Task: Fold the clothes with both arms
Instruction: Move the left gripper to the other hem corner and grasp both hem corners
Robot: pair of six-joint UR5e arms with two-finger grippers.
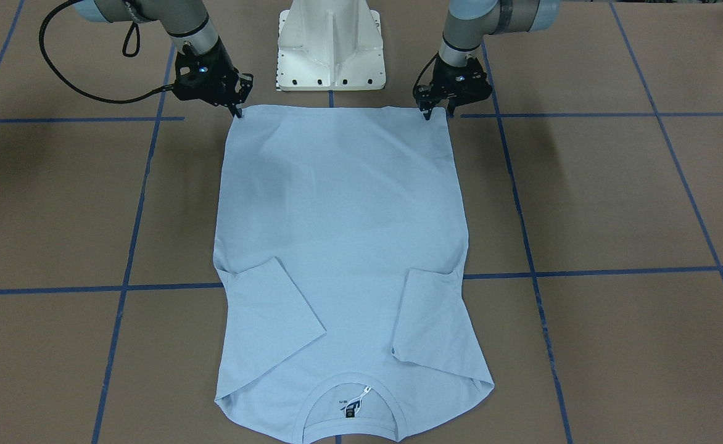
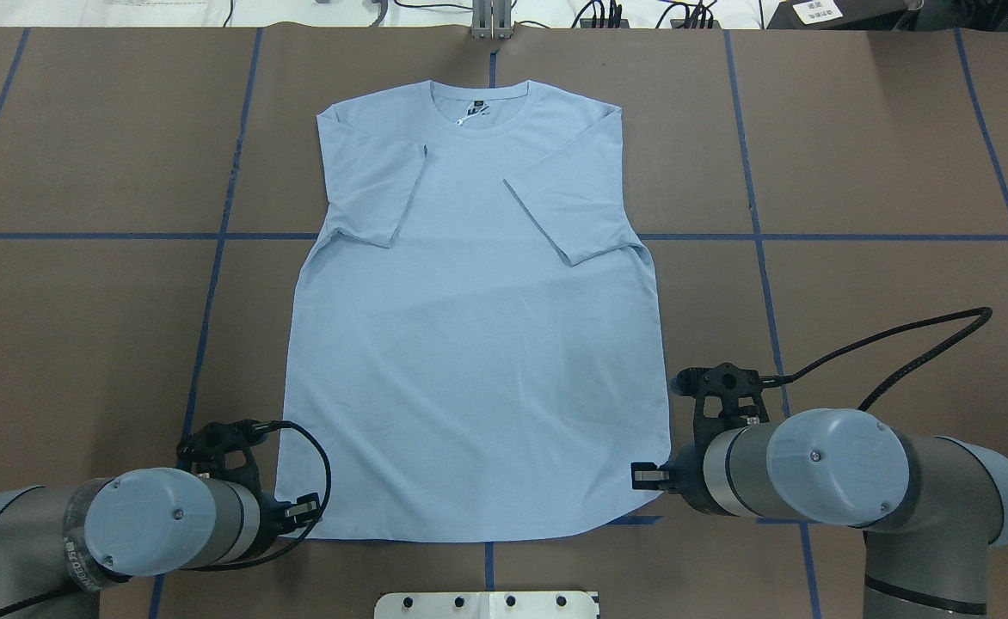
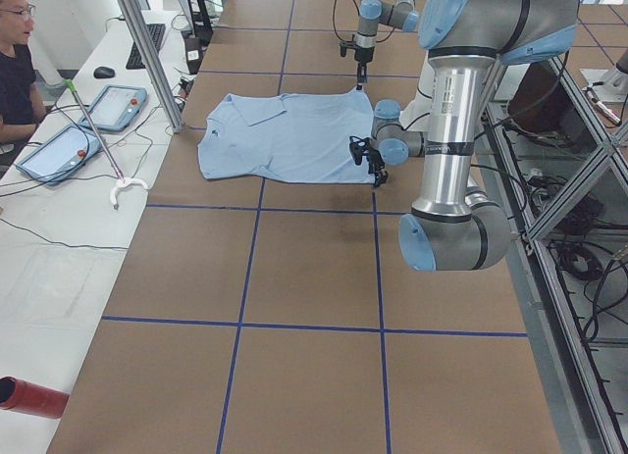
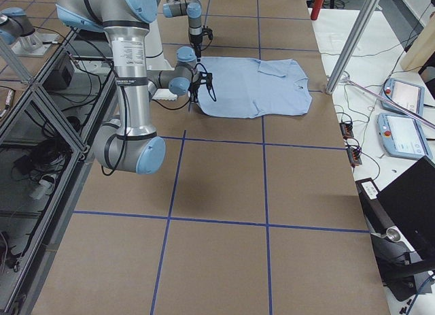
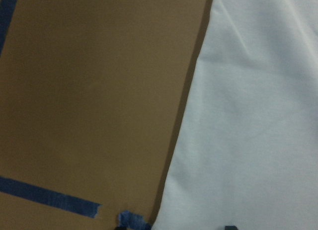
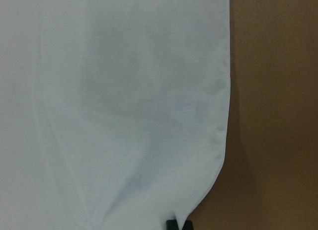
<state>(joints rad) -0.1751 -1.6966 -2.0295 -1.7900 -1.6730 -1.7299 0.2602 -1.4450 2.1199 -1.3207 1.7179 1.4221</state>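
Brown paper covers the worktop (image 2: 857, 155), which is divided into large squares by blue tape lines (image 2: 814, 236). One light blue T-shirt (image 2: 478, 344) lies flat at the centre of the worktop. Its hem is on the robot's side and its collar (image 2: 504, 129) is on the far side.

**Garment condition**
- Both short sleeves are folded inward onto the body: one on the robot's left (image 2: 375, 189), one on its right (image 2: 573, 198).
- The fabric is smooth, with only faint creases near the hem.
- A black label (image 1: 352, 408) sits inside the ribbed round collar. It carries white marks, and small pale print lies beside it. None of this is large enough to read.

**Left end effector** (image 1: 438, 114)
- It is positioned at the hem corner on the robot's left, low against the worktop.
- The front-facing view shows its two fingertips apart – one on either side of the corner.
- No fabric is lifted or clamped.

**Right end effector** (image 1: 238, 111)
- It is positioned at the opposite hem corner, with its fingertips closed on the edge of the cloth.
- The right wrist view shows two dark tips at the rounded corner.
- The fingers are pressed together on the hem.

**Other items**
- The white pedestal (image 1: 330, 49) stands between the two arms, just behind the hem.
- A white card (image 2: 822, 10) beyond the far edge of the worktop bears characters – too small to read.
- Printing on the casing of the left arm is blurred and illegible.
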